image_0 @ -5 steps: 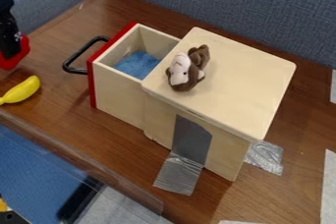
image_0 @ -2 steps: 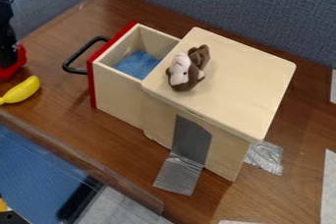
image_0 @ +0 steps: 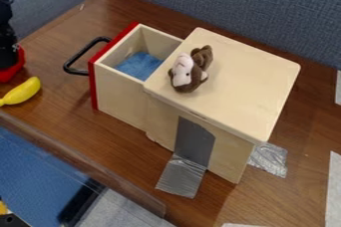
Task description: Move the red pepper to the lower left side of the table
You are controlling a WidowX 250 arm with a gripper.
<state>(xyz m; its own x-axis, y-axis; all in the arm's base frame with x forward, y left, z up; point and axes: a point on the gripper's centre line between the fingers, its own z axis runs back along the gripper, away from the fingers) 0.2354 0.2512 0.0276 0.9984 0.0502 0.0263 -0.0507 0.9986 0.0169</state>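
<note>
The gripper (image_0: 8, 62) grips the red pepper (image_0: 12, 73) near the banana (image_0: 23, 91), with wood between pepper and drawer handle (image_0: 75, 60). The pepper is bright red, cropped at left.

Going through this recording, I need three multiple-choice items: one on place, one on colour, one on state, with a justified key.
1. Where is the plush toy?
A) On the tabletop
B) On the cabinet
C) Against the back partition

2. What colour is the front panel of the drawer?
A) Red
B) Green
C) White

3. How does the drawer stand?
A) Shut
B) Taken out completely
C) Pulled partly out

Key:
1: B, it lies on the flat wooden top.
2: A, the panel behind the black handle is red.
3: C, its inside shows beyond the cabinet.
</note>
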